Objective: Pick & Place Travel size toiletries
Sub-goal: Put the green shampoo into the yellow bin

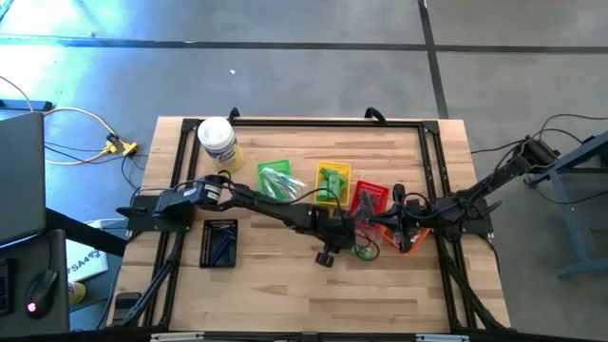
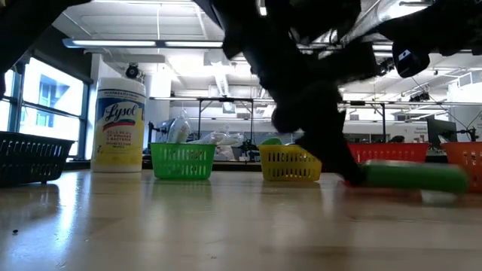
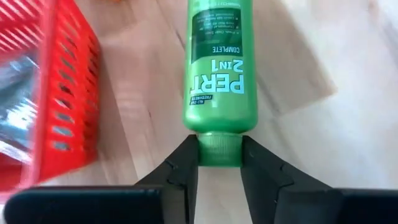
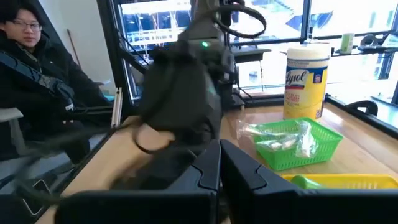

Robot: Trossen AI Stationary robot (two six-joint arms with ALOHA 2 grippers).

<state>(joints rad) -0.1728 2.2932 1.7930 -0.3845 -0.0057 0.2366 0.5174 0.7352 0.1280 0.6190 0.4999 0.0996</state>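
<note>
A bright green Pert bottle [image 3: 217, 74] is held on its side just above the wooden table, next to a red mesh basket [image 3: 56, 112]. The low view shows it level just above the tabletop [image 2: 414, 177]. My left gripper [image 3: 219, 163] has reached across to the table's right half and is closed on the bottle's cap end. My right gripper [image 4: 220, 171] is shut and empty, held level above the table's right side, near an orange basket [image 1: 410, 239]. Clear packets lie in the green basket [image 4: 292, 143], and green items in the yellow basket [image 1: 332, 182]. My left gripper pinches the bottle's green screw cap [image 3: 219, 149] between its two fingers, one on each side. The fingers slant down from the cap end and point along the bottle's length. The bottle is held just off the table on its side, label up.
The green [image 1: 278, 179], yellow and red [image 1: 369, 199] baskets stand in a row mid-table, a black basket [image 1: 218, 243] near the front left, and a white Lysol jar [image 1: 218, 141] at the far left. A person [image 4: 31, 74] sits beyond the table.
</note>
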